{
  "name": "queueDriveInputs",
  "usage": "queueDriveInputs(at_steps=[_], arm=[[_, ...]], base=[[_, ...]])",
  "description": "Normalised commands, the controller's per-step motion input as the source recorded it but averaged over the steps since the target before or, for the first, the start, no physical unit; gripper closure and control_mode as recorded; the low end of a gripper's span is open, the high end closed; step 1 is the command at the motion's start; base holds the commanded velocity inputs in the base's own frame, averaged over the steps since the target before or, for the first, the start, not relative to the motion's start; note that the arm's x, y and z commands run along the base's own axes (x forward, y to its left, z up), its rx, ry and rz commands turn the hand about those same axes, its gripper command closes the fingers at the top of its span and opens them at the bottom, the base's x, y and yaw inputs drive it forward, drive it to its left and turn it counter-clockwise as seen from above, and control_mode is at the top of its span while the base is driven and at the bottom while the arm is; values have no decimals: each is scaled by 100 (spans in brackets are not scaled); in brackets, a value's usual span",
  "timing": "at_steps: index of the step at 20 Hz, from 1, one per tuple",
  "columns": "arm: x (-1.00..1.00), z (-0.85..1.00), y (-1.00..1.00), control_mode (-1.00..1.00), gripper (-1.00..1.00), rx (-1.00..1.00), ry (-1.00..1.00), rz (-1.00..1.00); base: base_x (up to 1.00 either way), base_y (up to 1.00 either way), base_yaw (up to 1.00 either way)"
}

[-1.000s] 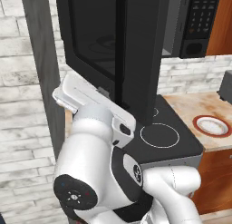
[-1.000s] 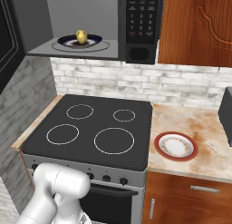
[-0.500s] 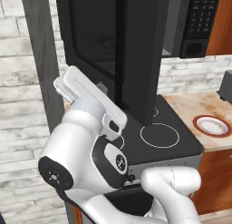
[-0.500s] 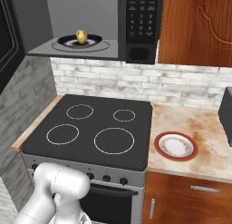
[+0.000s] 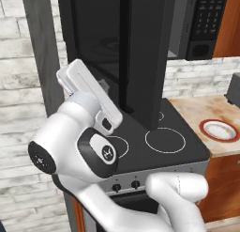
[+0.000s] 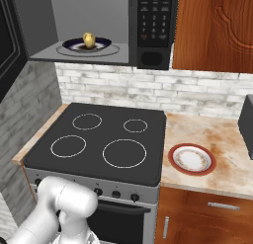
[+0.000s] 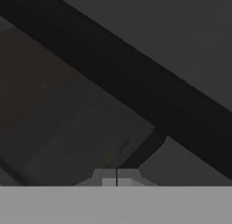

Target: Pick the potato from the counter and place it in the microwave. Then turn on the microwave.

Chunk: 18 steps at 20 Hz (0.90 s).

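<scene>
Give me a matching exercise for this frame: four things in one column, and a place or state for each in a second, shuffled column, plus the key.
Things:
1. small yellowish-tan potato
2. large black microwave
3. white plate with red rim
4. two-finger gripper

Places or states:
A. on the light tan wood-grain counter
B. shut, holding nothing
C. on a dark dish inside the microwave
D. door standing open

Pairs: 1-C, 2-D, 3-A, 4-B

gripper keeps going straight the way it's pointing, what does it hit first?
Most likely the open microwave door. The hand view has the shut gripper aimed at a dark panel with a black bar across it, which appears close. Depth is hard to judge there, so contact may already be near.
</scene>
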Motion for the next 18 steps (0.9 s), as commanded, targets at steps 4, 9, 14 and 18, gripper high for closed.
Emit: queueDriveInputs(at_steps=[4,9,14,18], arm=[[28,0,0,-100,100,10,-7,-9],[22,0,0,-100,100,10,-7,-10],[15,0,0,-100,100,10,-7,-8],[14,0,-4,-100,100,9,-8,-9]], base=[[0,0,0],[0,0,0],[0,0,0],[0,0,0]])
